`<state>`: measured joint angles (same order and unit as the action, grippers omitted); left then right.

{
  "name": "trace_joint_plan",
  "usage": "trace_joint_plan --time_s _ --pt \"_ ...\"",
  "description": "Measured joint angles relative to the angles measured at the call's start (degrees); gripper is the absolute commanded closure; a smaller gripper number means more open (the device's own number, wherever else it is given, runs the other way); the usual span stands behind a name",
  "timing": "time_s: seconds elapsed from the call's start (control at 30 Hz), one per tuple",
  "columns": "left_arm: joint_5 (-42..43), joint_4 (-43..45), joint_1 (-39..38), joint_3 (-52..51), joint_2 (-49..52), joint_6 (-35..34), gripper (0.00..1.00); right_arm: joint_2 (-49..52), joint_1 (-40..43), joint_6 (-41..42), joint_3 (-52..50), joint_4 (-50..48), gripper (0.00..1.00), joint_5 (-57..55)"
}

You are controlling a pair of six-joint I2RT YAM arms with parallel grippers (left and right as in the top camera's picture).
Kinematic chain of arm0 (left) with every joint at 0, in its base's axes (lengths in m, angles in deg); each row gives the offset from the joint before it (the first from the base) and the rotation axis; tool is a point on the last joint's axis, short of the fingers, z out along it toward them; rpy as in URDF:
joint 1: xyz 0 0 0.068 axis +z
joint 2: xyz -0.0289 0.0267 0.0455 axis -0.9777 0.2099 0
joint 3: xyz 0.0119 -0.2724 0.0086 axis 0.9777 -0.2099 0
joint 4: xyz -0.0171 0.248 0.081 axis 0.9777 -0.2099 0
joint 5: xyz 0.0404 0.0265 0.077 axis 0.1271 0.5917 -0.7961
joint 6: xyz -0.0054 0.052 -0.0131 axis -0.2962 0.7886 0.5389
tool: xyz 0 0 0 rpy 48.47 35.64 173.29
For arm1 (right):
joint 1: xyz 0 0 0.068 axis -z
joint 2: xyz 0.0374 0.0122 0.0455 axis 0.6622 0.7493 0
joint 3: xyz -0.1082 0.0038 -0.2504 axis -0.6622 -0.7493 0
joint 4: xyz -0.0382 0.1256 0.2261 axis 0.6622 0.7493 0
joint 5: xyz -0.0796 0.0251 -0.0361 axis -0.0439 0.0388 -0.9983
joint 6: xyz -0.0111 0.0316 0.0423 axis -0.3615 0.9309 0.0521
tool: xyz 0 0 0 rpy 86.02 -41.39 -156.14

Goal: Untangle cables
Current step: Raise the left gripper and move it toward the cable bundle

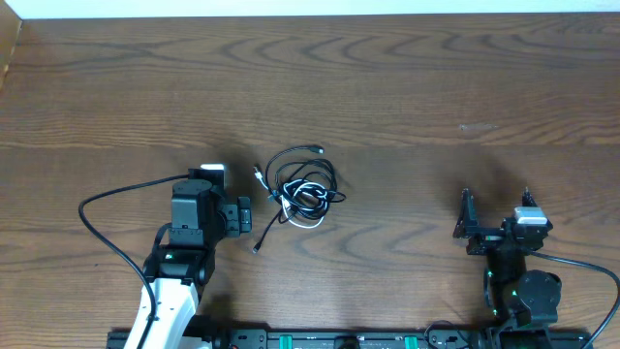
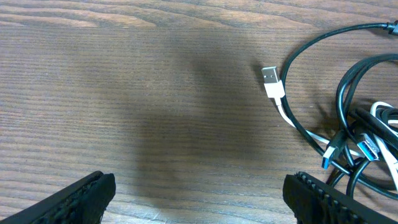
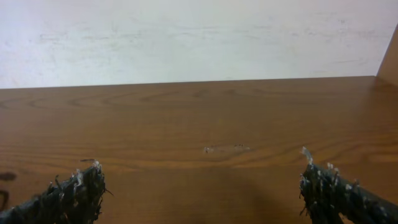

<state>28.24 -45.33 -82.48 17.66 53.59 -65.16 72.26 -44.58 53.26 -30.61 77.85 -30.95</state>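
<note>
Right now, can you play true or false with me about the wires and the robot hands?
1. The cables lie in one tangled bunch on the table. True.
2. The left gripper is holding a cable. False: it is open and empty, and the cables lie beside it, untouched.
3. One of them is a white cable with a flat metal plug. True.
4. The right gripper is the one closer to the bunch. False: it sits far off to the side over bare wood, and the left gripper is much nearer.
5. Both grippers are open. True.
</note>
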Motion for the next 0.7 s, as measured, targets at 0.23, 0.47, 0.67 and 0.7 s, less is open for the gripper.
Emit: trace_joint_plan --time_s 0.23,0.47,0.67,0.7 --pt "0.0 -0.1 0.0 0.1 0.0 0.0 0.09 0.0 0.0 0.0 0.0 0.0 0.01 0.0" --pt "1.3 -2.8 0.0 3.2 0.1 0.0 0.09 0.0 0.0 0.0 0.0 0.0 0.01 0.0" --pt "4.1 -7.3 0.0 5.8 0.1 0.0 0.09 0.0 0.0 0.0 0.0 0.0 0.01 0.0" --pt "4.4 -8.3 0.0 6.3 0.1 0.0 0.09 0.0 0.0 0.0 0.0 0.0 0.01 0.0"
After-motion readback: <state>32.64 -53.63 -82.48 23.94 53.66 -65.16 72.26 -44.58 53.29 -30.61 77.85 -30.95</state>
